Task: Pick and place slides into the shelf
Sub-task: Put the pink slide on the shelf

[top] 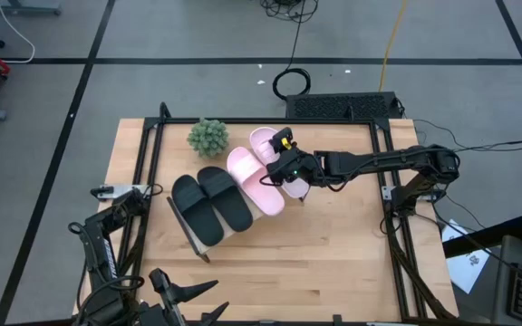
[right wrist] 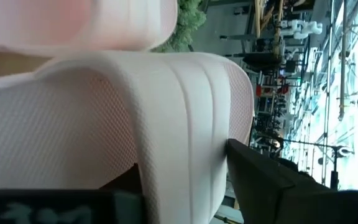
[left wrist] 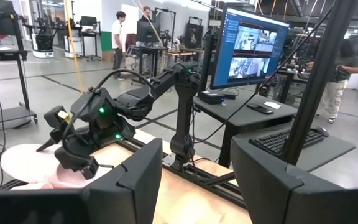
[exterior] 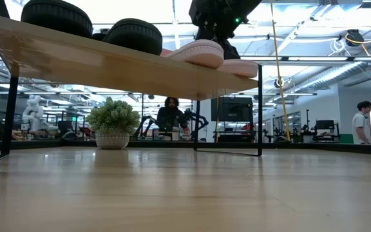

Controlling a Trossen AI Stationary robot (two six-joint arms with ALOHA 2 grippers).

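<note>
**A:** What are the jaws doing in this figure?

**B:** The right gripper is opening around the strap of the second pink slide; in the right wrist view one dark finger is at the strap's outer face while the other is lying on its near side, so the jaws are still around the strap; the left gripper is waiting at the near left edge with its fingers apart.

**A:** And where are the slides lying?

**B:** The two black slides and the first pink slide are resting side by side on the shelf; the second pink slide is sitting at the far right end, beside a potted plant on the table.

**A:** What is likely to go wrong?

**B:** In the low view the pink slides are overhanging the board's edge; releasing too early may be leaving the last slide tipping off; pushing sideways may be nudging its neighbour out of line; the strap, being soft, may be slipping from the pads.
</note>
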